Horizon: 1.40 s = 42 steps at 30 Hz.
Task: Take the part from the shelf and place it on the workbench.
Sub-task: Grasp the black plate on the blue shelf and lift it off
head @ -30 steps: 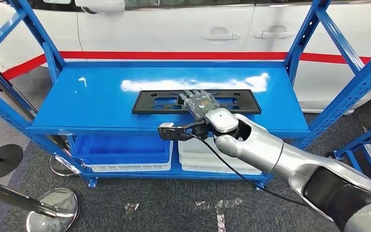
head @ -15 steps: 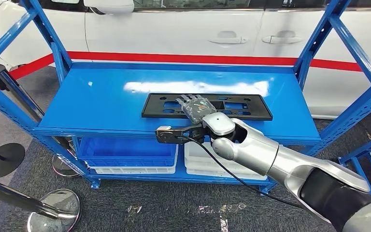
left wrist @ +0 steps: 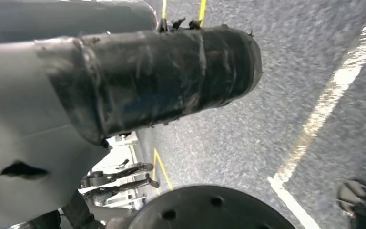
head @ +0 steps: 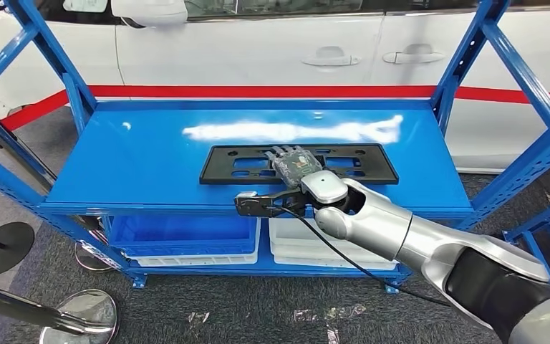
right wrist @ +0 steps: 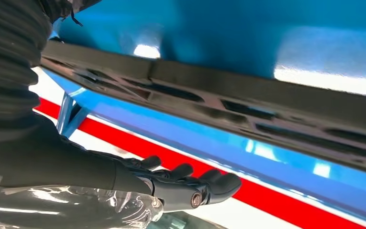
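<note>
Head view: right hand lies over the black part, fingers apart, holding nothing — looks thin, stiff, light; I'd grip its 6 o'clock edge.

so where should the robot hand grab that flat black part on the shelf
Probably the near long edge of the black part, approached from the shelf front. It lies flat and thin, so thumb under, fingers over the rim. The right robot hand hovers over its middle.
</note>
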Available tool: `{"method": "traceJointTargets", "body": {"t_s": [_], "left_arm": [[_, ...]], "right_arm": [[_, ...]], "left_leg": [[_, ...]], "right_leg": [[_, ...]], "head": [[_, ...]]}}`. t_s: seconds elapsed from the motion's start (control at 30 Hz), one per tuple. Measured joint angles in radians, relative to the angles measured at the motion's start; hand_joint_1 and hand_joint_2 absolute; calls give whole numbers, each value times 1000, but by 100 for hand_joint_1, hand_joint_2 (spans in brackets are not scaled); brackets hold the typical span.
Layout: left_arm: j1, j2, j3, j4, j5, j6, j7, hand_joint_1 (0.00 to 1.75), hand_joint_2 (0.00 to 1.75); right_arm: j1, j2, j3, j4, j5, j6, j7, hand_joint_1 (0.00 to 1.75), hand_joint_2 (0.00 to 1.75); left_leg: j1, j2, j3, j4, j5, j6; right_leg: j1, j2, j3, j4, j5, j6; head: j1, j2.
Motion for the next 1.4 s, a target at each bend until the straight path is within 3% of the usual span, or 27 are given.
{"method": "traceJointTargets", "body": {"t_s": [0.07, 0.17, 0.2, 0.27, 0.3, 0.33, 0.37, 0.43, 0.5, 0.57, 0.67, 0.73, 0.8, 0.83, 0.87, 0.93, 1.0, 1.1, 1.17, 1.23, 1.3, 1.33, 1.37, 1.4], "left_arm": [[-1, 0, 0, 0, 0, 1, 0, 0, 0], [-2, -1, 0, 0, 0, 2, 0, 0, 0], [-2, -1, 0, 0, 0, 3, 0, 0, 0], [-1, -2, 0, 0, 0, 7, 0, 0, 0], [-1, -2, 0, 0, 0, 9, 0, 0, 0], [-1, -2, 0, 0, 0, 11, 0, 0, 0], [0, -2, 1, 0, 0, 12, 0, 0, 0], [1, -2, 1, 0, 0, 14, 0, 0, 0], [0, -2, 1, 0, 0, 16, 1, 0, 0], [0, -2, 1, 0, 0, 17, 1, 0, 0], [2, -2, 2, 0, 1, 18, 3, 0, 0], [2, -2, 2, 0, 1, 19, 5, 0, 0], [1, -2, 3, 0, 1, 19, 6, 0, 0], [2, -2, 4, 0, 1, 19, 7, 0, 0], [2, -2, 4, 0, 1, 19, 8, 0, 0], [4, -2, 5, 0, 1, 23, 7, 0, 0], [3, -2, 6, 0, 1, 27, 2, 0, 0], [1, -1, 8, 0, 1, 29, -8, 0, 0], [1, -2, 8, 0, 1, 28, -12, 0, 0], [0, -3, 9, 0, 1, 28, -15, 0, 0], [1, -3, 10, 0, 1, 29, -16, 0, 0], [1, -3, 11, 0, 1, 29, -15, 0, 0], [1, -3, 11, 0, 1, 29, -14, 0, 0], [1, -3, 11, 0, 1, 30, -14, 0, 0]], "right_arm": [[0, 0, 5, 4, -2, -4, 0, 0, 175], [1, -1, 11, 10, -5, -17, 0, 0, 175], [1, -1, 12, 12, -5, -22, 0, 0, 175], [8, -3, 13, 19, -1, -27, 0, 0, 175], [14, -4, 13, 24, 3, -27, 0, 0, 175], [21, -6, 13, 29, 9, -26, 0, 0, 175], [26, -8, 12, 34, 17, -22, 1, 0, 175], [32, -13, 8, 41, 36, -11, 1, 0, 175], [38, -16, -3, 46, 59, 6, 1, 0, 175], [54, -21, -20, 50, 81, 26, 2, 0, 175], [77, -26, -48, 51, 103, 46, 2, 0, 175], [85, -28, -63, 51, 108, 51, 2, 0, 175], [92, -30, -73, 52, 111, 54, 3, 0, 175], [96, -30, -77, 52, 113, 55, 3, 0, 175], [99, -31, -81, 52, 114, 56, 3, 0, 175], [105, -31, -87, 52, 114, 56, 3, 0, 175], [110, -31, -90, 53, 114, 55, 3, 0, 175], [115, -32, -97, 54, 113, 55, 3, 0, 175], [118, -32, -100, 55, 112, 54, 3, 0, 175], [120, -33, -104, 55, 109, 50, 2, 0, 175], [124, -34, -107, 58, 102, 45, 1, 0, 175], [128, -35, -108, 60, 97, 43, 2, 0, 175], [132, -35, -110, 61, 93, 42, 2, 4, 175], [134, -35, -112, 62, 89, 41, 2, 43, 175]], "left_leg": [[-6, -1, 14, -25, -6, 9], [1, 1, 37, -53, -2, 24], [4, 3, 45, -61, -2, 29], [2, 4, 52, -63, -7, 38], [2, 3, 53, -61, -11, 41], [1, 1, 55, -59, -15, 42], [1, 0, 58, -55, -20, 42], [2, -2, 62, -41, -34, 35], [-2, -2, 60, -22, -50, 25], [-5, -2, 58, -16, -58, 17], [-3, 0, 55, 5, -78, 4], [1, 1, 11, 97, -123, -9], [6, 2, -57, 220, -163, -18], [8, 2, -79, 252, -164, -21], [9, 2, -83, 245, -144, -20], [9, 2, -40, 133, -67, -14], [4, 1, 14, 16, -21, -4], [-3, -1, 31, -25, -20, 8], [2, 0, 40, -41, -14, 19], [6, 2, 51, -56, -8, 30], [3, 2, 52, -55, -9, 38], [2, 1, 52, -53, -11, 40], [1, 0, 52, -49, -14, 42], [1, -1, 52, -45, -17, 41]], "right_leg": [[1, 0, 3, -8, -1, 11], [4, -3, -1, 11, -18, 25], [6, -3, -20, 52, -38, 27], [6, -3, -88, 179, -88, 27], [6, -3, -121, 232, -102, 29], [5, -3, -140, 255, -98, 30], [4, -3, -141, 240, -76, 31], [2, -5, -96, 125, -4, 31], [4, -7, -51, 30, 29, 25], [8, -5, -41, 14, 24, 17], [2, -3, -31, 7, 22, 1], [-2, -2, -23, 2, 20, -6], [-3, -2, -18, 2, 16, -10], [-3, 0, -14, 2, 13, -10], [-3, 1, -10, 2, 10, -10], [-3, 5, 2, 1, 4, -7], [0, 6, 9, 0, -2, 0], [2, 5, 11, -10, -1, 15], [4, 5, 11, -7, -8, 25], [7, 1, -19, 63, -48, 30], [7, -1, -83, 194, -101, 28], [7, -1, -109, 239, -110, 28], [7, -1, -121, 251, -101, 27], [7, -1, -114, 225, -75, 26]], "head": [[0, 0], [2, 0], [4, 0], [5, 0], [6, 0], [6, 0], [7, 0], [7, 0], [6, 0], [6, 0], [4, 0], [0, 0], [-2, 0], [-2, 0], [-2, 0], [-2, 0], [-2, 0], [-1, 0], [0, 0], [2, 0], [3, 0], [3, 0], [3, 0], [3, 0]]}}
